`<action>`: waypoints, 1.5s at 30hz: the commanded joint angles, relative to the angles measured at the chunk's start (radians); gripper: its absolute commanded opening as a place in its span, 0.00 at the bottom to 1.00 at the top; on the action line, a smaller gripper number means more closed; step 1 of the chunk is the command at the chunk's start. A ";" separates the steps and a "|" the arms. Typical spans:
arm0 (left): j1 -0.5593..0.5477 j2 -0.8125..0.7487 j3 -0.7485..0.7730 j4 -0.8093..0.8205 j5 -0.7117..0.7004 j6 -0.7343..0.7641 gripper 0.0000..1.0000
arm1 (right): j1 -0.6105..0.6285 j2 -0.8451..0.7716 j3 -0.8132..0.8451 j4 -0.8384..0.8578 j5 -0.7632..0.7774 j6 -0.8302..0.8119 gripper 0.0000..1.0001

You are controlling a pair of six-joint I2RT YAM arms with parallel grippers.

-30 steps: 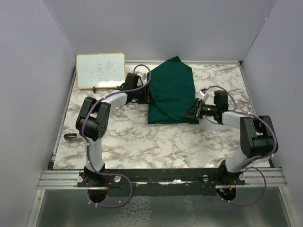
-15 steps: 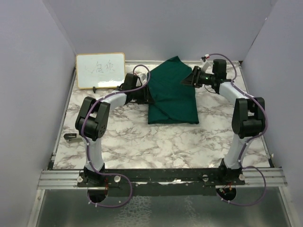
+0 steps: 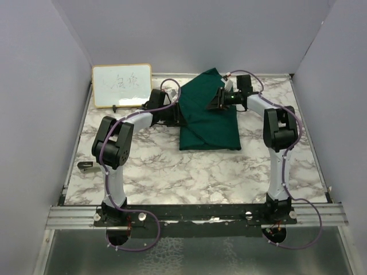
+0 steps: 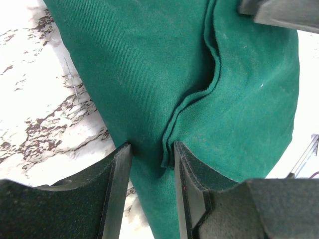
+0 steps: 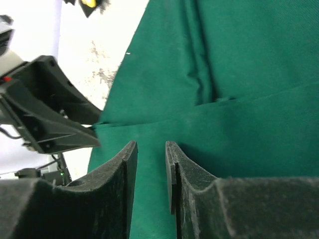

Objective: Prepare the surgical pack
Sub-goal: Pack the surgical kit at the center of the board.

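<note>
The left gripper [image 4: 152, 167] sits at the left edge of the dark green drape [image 3: 209, 123]. Its jaws are partway closed on a narrow tongue of the cloth. In the left wrist view, green fabric fills the whole gap between the two pads, and a doubled fold edge starts at the inner face of the right pad. From there it runs away across the cloth in a shallow curve. Bare marble desk [image 3: 172, 172] shows just left of that gripper.

The right gripper [image 5: 151, 149] reaches in from the right and hangs over the far right part of the drape, pointing toward the left gripper. Its jaws stand narrow, with only a slim slot between them. Green cloth shows through that slot, but whether any of it is nipped cannot be told. Past its fingertips a straight folded edge crosses the fabric. The black body of the left gripper lies beyond that, at the cloth's far border.

The drape lies folded as a bundle on the far middle of the desk, squared off at its near end and pointed at its far end. It sits between the two grippers, which are near each other across its width. A wood-framed whiteboard [image 3: 121, 85] stands at the far left corner, well apart from the cloth.
</note>
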 commanded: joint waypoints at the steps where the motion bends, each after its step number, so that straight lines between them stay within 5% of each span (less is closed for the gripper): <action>1: 0.006 0.027 -0.018 -0.016 0.020 0.000 0.41 | -0.012 0.087 0.072 -0.083 0.022 -0.033 0.29; 16: 0.032 0.035 -0.028 -0.007 0.039 -0.015 0.42 | -0.014 0.199 0.156 -0.181 0.189 -0.075 0.29; 24: 0.032 0.020 -0.053 0.009 0.048 -0.028 0.41 | -0.013 0.158 0.375 -0.328 0.241 -0.101 0.31; 34: 0.033 0.020 -0.054 0.021 0.055 -0.035 0.42 | -0.078 -0.020 0.085 -0.165 0.012 -0.042 0.41; 40: 0.033 0.020 -0.054 0.021 0.051 -0.036 0.42 | -0.136 -0.008 -0.037 -0.095 0.028 -0.062 0.34; 45: 0.032 0.023 -0.052 0.012 0.046 -0.030 0.42 | -0.149 0.113 0.028 -0.120 0.006 -0.098 0.31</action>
